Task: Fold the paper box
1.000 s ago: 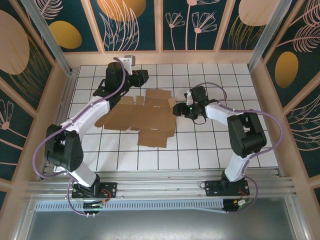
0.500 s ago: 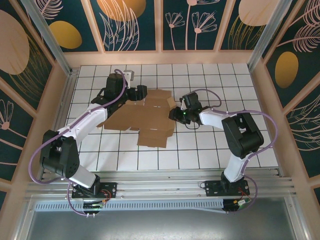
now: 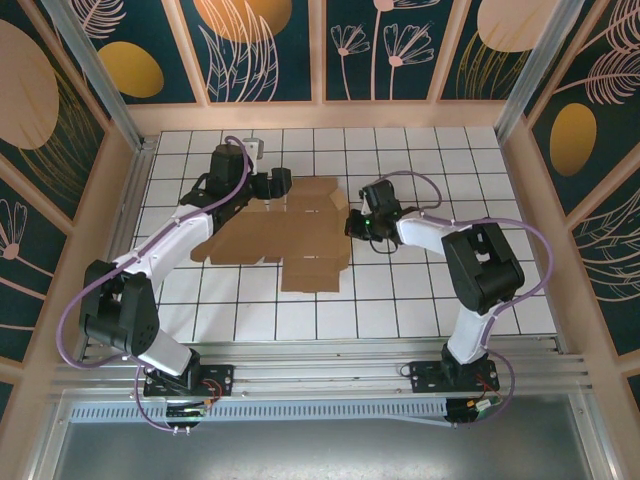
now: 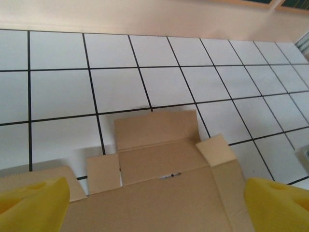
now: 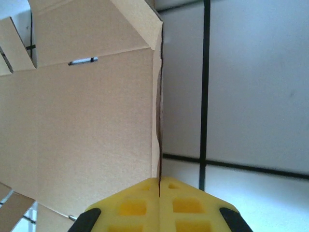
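Both arms have closed in on the paper box (image 3: 285,235) over the last second, the right one sliding left to its right edge and the left one dropping towards its far edge.

Nearest me, the box lies as an unfolded blank in the middle of the table (image 3: 420,290), its near flap (image 3: 312,272) flat on the tiles. Further up on the right, my right tool (image 3: 352,222) is at the blank's right margin. In the wrist view its yellow pads (image 5: 130,205) are pressed together with the cardboard edge running into the seam between them, so I judge that it is pinching that edge. Farther still, my left tool (image 4: 154,212) hangs wide open over the far part of the blank, holding nothing, one pad out to each side. Beyond it lie the small far flaps (image 4: 104,173) and then bare tiles.

I expect the corrugated board to be light and stiff, bending readily only along its creases. Lying flat, it will probably slide on the smooth table rather than lift. The best hold is therefore a thin edge or a free flap, pinched close to a crease, with the other tool pressing down on the main panel so the sheet cannot skate away.
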### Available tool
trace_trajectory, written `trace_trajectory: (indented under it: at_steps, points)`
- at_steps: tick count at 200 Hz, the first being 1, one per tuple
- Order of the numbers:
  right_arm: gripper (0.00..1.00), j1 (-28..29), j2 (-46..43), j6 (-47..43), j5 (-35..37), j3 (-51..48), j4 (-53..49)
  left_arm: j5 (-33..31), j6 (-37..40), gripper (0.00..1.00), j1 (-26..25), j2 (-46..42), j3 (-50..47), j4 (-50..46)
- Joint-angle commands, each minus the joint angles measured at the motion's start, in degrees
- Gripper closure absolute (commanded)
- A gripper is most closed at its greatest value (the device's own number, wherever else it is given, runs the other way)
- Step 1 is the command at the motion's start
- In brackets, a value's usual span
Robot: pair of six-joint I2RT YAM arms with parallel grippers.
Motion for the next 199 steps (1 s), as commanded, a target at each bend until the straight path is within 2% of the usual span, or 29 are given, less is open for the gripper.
trace_trajectory:
  at_steps: [1,21,46,62,80,104,132,152,177,199]
  points:
    - [1.0,-1.35,-0.39,-16.85,5.5,6.88,-8.81,1.61,6.52,0.09,0.53,2.47,3.89,-3.44]
    - [1.0,-2.98,-1.17,-28.74,11.23,13.65,-18.03,1.32,13.17,0.1,0.52,4.37,4.96,-5.33]
    - [1.0,-2.88,-3.19,-39.8,21.44,19.39,-24.06,5.7,19.08,0.09,0.44,4.87,3.08,-1.9]
    - [1.0,-1.69,-5.24,-47.52,28.14,19.45,-23.46,9.54,23.62,0.1,0.52,5.79,1.74,0.19]
    - [1.0,-0.15,-6.86,-55.36,34.37,19.47,-22.35,10.81,29.72,0.12,0.43,8.72,2.16,-0.94]
    - [1.0,1.66,-7.16,-61.06,41.0,21.41,-22.69,10.76,35.37,0.13,0.12,13.82,2.58,0.15]
    - [1.0,3.62,-6.99,-66.41,45.01,21.65,-21.7,13.46,39.22,0.18,-1.99,17.06,3.88,4.32]
    - [1.0,3.63,-6.98,-65.49,43.95,22.33,-21.63,18.77,35.1,0.18,-2.98,20.45,7.94,5.21]
    - [1.0,3.63,-7.34,-65.1,44.52,21.72,-20.86,24.94,19.24,0.17,-3.19,26.75,16.78,0.48]
    - [1.0,3.63,-7.85,-65.09,43.64,20.8,-20.23,26.23,9.77,0.22,-3.82,28.32,15.12,4.52]
